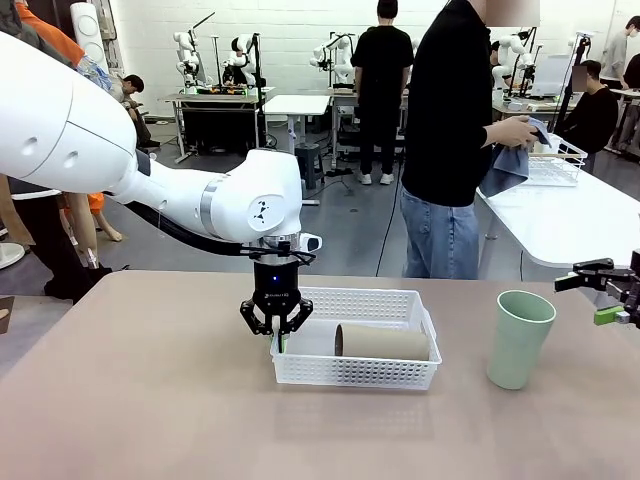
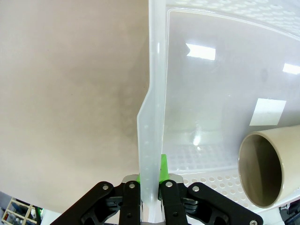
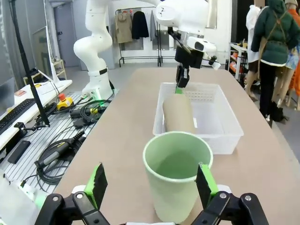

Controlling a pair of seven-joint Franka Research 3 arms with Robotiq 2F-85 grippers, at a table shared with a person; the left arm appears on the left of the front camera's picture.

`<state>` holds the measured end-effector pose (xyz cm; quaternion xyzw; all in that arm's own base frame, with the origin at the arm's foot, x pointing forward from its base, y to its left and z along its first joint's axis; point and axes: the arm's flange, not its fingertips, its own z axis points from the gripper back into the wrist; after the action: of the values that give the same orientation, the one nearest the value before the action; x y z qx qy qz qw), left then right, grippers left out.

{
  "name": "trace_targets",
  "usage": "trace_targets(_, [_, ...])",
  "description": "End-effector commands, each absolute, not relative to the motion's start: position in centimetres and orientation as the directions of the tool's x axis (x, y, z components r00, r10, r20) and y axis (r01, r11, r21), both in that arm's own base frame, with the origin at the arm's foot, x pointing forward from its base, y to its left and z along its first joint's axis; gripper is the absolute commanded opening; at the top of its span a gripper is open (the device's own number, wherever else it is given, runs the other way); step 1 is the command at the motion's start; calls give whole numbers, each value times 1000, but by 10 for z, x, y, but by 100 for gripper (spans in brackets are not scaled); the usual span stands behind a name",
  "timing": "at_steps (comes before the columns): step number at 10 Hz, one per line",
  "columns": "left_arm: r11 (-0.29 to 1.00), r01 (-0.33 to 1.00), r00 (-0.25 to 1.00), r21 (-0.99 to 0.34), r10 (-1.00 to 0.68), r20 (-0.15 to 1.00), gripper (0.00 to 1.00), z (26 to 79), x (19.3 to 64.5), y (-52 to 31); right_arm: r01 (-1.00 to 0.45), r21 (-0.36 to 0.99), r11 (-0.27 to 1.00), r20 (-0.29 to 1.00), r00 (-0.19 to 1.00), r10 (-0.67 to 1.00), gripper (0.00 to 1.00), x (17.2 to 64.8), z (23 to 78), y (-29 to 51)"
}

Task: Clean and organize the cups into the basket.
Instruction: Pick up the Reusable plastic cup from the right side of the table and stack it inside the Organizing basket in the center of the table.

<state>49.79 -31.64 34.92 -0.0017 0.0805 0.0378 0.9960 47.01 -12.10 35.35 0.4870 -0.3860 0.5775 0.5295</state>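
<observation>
The white mesh basket (image 1: 355, 372) sits mid-table. My left gripper (image 1: 277, 335) is shut on its left wall; in the left wrist view the gripper (image 2: 151, 183) pinches the thin rim (image 2: 152, 117). One tan cup (image 1: 385, 342) lies on its side inside the basket, its mouth (image 2: 261, 168) open toward the left wrist camera. The mint green cup (image 1: 520, 338) stands upright on the table to the right. My right gripper (image 1: 598, 295) hangs open beside it, apart. In the right wrist view the green cup (image 3: 177, 173) stands just ahead of the spread fingers (image 3: 97, 183). The second tan cup is out of view.
A person (image 1: 455, 120) stands at the far side, handling a blue-grey cloth (image 1: 508, 165). A white side table (image 1: 580, 215) with a wire-grid basket (image 1: 555, 160) lies at the back right. Cables and tools (image 3: 61, 140) lie off the table edge in the right wrist view.
</observation>
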Motion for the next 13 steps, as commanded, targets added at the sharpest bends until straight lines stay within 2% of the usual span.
trace_targets(1, [998,-62,984,5,62,-166,0,349,498,-313,-976,172,-130,948,128,292,100,489,335,-113])
trace_targets(3, [998,-62,984,5,62,-166,0,349,498,-313,-961,250,-118,913,194,359,100,508,309,-92])
trace_targets(6, [998,-62,984,5,62,-166,0,349,498,-313,-948,299,-110,893,237,382,100,525,293,-84])
trace_targets(13, [998,-62,984,5,62,-166,0,349,498,-313,-931,333,-149,883,253,394,100,534,276,-81])
